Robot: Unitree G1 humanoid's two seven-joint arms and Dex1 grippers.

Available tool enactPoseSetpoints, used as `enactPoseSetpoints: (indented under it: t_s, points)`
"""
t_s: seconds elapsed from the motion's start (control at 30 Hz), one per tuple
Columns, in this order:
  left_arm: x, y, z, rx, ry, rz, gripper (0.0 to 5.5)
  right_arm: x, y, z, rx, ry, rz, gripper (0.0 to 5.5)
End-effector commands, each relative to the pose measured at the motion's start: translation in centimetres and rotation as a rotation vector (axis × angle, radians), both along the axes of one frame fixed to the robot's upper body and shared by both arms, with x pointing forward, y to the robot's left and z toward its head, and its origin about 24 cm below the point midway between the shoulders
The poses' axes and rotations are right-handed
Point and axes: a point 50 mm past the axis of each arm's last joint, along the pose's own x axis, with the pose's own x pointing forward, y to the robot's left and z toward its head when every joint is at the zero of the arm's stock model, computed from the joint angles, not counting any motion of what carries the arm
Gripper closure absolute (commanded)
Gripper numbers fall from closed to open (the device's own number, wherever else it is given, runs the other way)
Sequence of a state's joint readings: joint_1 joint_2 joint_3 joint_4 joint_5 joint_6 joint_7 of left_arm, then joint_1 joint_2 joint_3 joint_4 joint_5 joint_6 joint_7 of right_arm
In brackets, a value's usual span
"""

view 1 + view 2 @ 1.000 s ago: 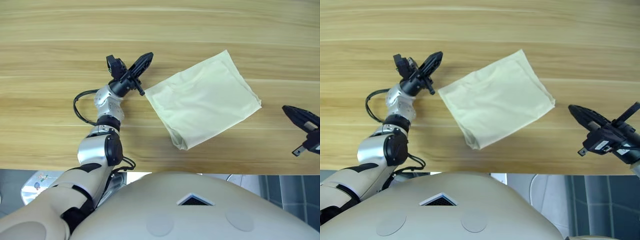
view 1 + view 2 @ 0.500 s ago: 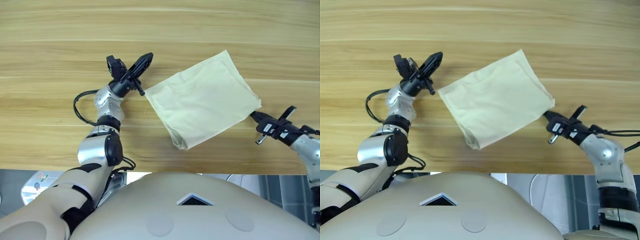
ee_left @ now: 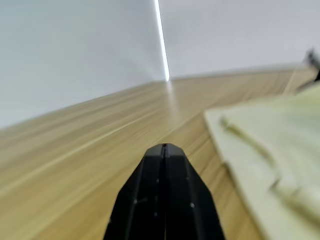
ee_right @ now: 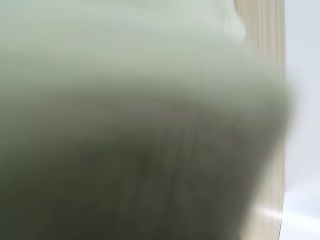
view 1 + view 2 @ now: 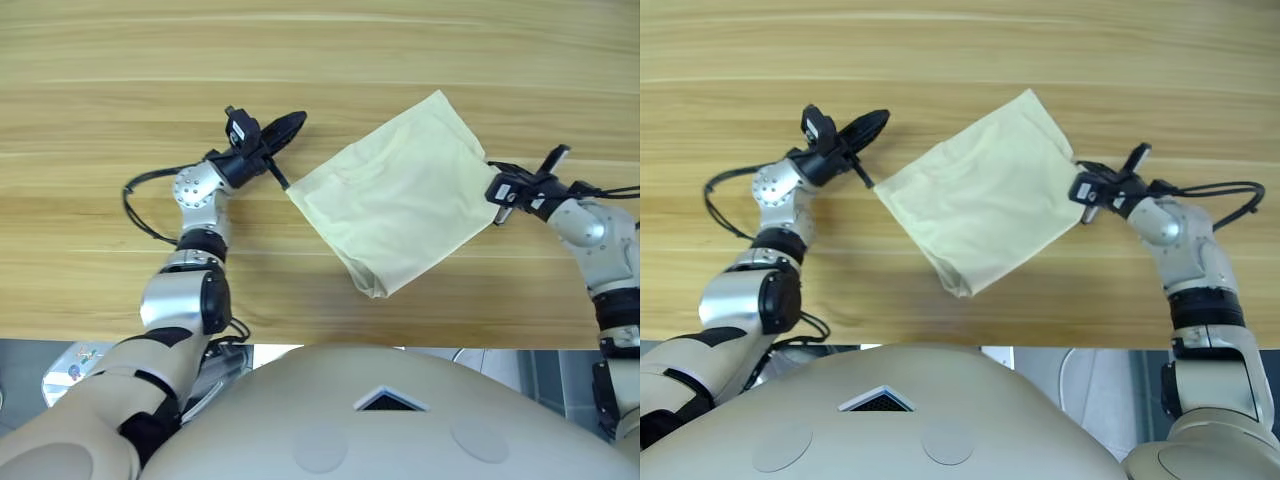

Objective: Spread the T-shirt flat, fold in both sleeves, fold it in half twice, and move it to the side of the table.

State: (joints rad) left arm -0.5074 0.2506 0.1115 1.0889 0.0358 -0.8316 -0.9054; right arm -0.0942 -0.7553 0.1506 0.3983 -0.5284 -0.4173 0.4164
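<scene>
T-shirt [image 5: 395, 195]: pale yellow, folded into a compact rough square, several layers thick. Lies flat on the wooden table [image 5: 100, 60], turned diamond-wise, one corner pointing away from the robot, one toward it. Near corner bunched and rounded; faint fold ridge close to the left corner

Light wooden table [image 5: 120, 60]; plain pale wall [image 3: 75, 50]; grey floor [image 5: 570, 388].
</scene>
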Motion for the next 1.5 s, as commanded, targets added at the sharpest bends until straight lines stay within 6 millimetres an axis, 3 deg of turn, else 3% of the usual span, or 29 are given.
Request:
enactPoseSetpoints:
  t_s: [0.03,0.17,0.23,0.43,0.6,0.83,0.93,1.2,1.5]
  points:
    - [1.8,2.4,4.6,0.364,-0.292,0.011,5.50,0.3,1.2,-0.4,0.001,0.021,0.030,5.47]
    - [2.6,3.5,7.8,0.654,-0.505,-0.003,5.50,0.3,1.7,-1.0,0.017,0.030,0.030,5.47]
    - [2.4,2.8,7.9,0.721,-0.550,-0.066,5.50,0.4,2.1,-1.2,0.023,0.031,0.029,5.47]
    - [-0.2,0.1,4.0,0.799,-0.497,-0.325,5.50,1.0,2.5,-1.7,0.022,0.028,0.023,5.47]
    - [-1.5,-0.6,1.9,0.880,-0.459,-0.455,5.50,1.2,3.1,-1.7,0.030,0.020,0.035,5.47]
    - [-2.3,0.4,0.2,1.121,-0.450,-0.599,5.50,1.2,3.8,-2.0,0.048,0.025,0.045,5.47]
    - [-3.5,1.3,-1.0,1.231,-0.411,-0.718,5.50,1.3,4.0,-2.0,0.049,0.025,0.052,5.47]
    - [-4.7,0.6,-1.1,1.328,-0.446,-0.924,5.50,2.5,5.3,-2.0,-0.002,0.035,0.093,5.47]
    - [-5.9,-0.3,-1.5,1.332,-0.453,-1.029,5.50,7.1,7.8,-0.3,-0.015,0.002,0.132,5.47]
